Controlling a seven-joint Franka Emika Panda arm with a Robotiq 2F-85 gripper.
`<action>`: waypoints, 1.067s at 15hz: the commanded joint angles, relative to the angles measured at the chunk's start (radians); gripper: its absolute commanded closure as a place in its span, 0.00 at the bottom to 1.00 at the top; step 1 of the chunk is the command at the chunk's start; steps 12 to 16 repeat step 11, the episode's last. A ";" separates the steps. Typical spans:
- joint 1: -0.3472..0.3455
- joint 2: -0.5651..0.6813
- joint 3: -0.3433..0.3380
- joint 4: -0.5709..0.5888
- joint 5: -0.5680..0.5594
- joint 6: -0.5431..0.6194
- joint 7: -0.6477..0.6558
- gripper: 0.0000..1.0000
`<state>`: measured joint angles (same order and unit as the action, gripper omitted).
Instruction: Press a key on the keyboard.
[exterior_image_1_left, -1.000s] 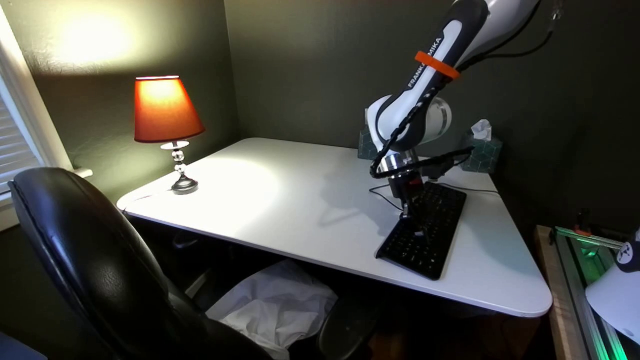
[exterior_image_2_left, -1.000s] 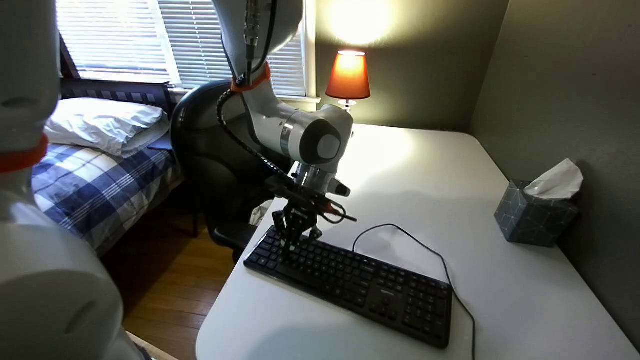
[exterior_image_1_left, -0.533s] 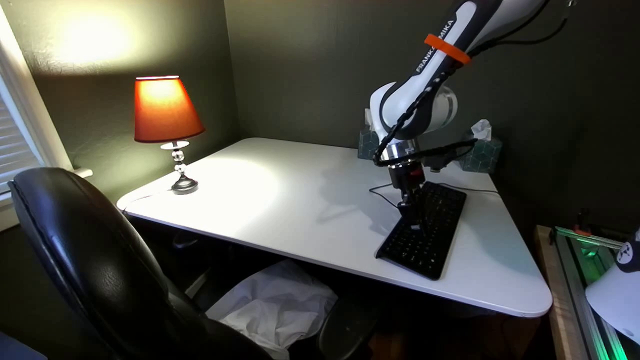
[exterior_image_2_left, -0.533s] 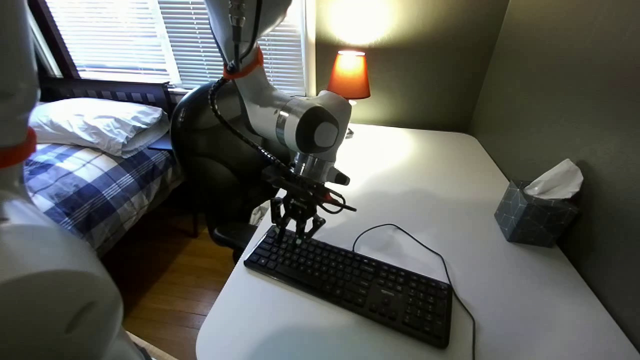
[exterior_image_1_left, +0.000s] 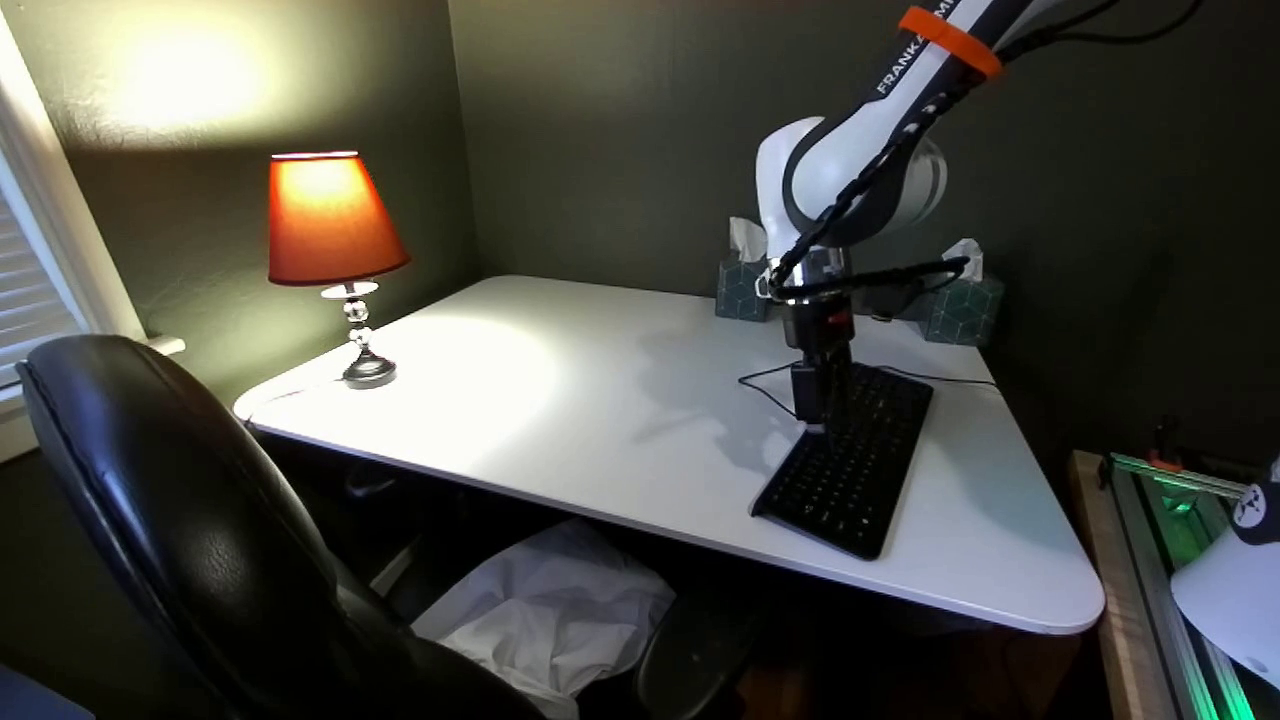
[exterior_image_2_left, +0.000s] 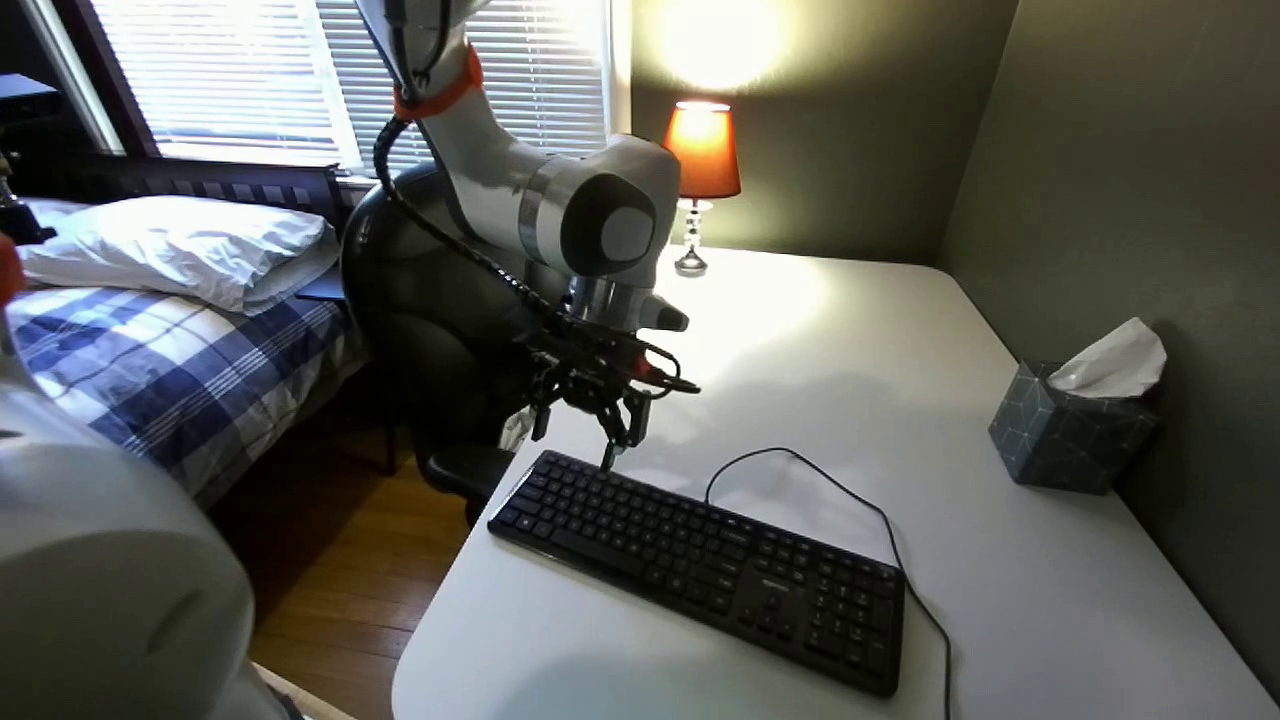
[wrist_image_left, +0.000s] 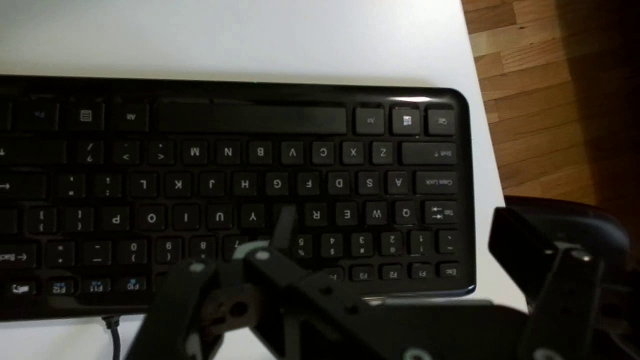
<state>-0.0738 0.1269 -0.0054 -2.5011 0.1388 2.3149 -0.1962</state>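
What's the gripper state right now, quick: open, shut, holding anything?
Gripper: open, fingers spread wide apart in the wrist view, nothing held between them.

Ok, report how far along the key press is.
Possibly done: the press; the fingers were lower over the keyboard a second ago, though contact isn't clear. In hand: lifting; they now hang higher, spread. Left: likely withdrawal; one overlaps the keyboard in the wrist view.
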 joint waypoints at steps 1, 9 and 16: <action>0.024 -0.075 -0.002 -0.071 -0.025 0.062 0.050 0.00; 0.024 -0.057 -0.006 -0.040 -0.007 0.045 0.026 0.00; 0.024 -0.056 -0.006 -0.040 -0.007 0.045 0.026 0.00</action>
